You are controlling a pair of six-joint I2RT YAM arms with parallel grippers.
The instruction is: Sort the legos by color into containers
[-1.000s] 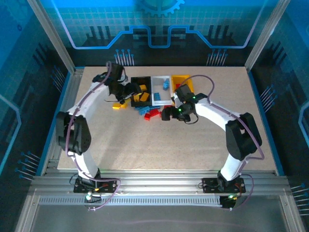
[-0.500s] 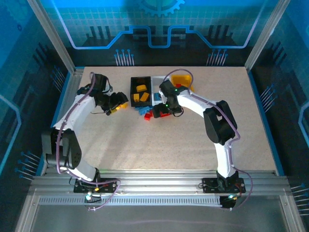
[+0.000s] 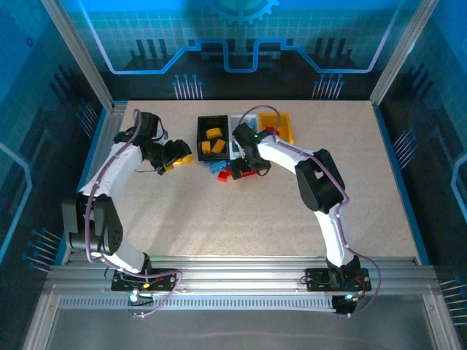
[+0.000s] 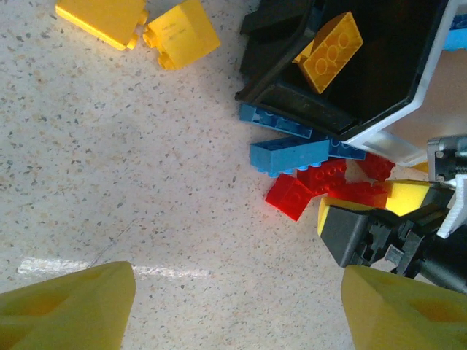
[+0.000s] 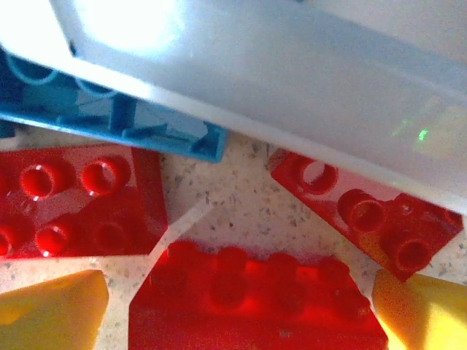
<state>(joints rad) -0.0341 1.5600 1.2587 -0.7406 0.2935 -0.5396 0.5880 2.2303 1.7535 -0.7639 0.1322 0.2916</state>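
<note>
Speckled tabletop (image 3: 219, 211), aluminium rails (image 3: 233, 278), blue backdrop (image 3: 328, 36).

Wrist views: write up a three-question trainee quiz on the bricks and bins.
1. True or false: in the left wrist view, the black bin holds a blue brick.
2. In the right wrist view, which colour is the brick between the fingers of the right gripper? A blue, B red, C yellow.
3. Fill in: ___ loose yellow bricks lie at the top left of the left wrist view.

Key
1. False: it holds a yellow brick.
2. B: the red brick.
3. Two.
</note>
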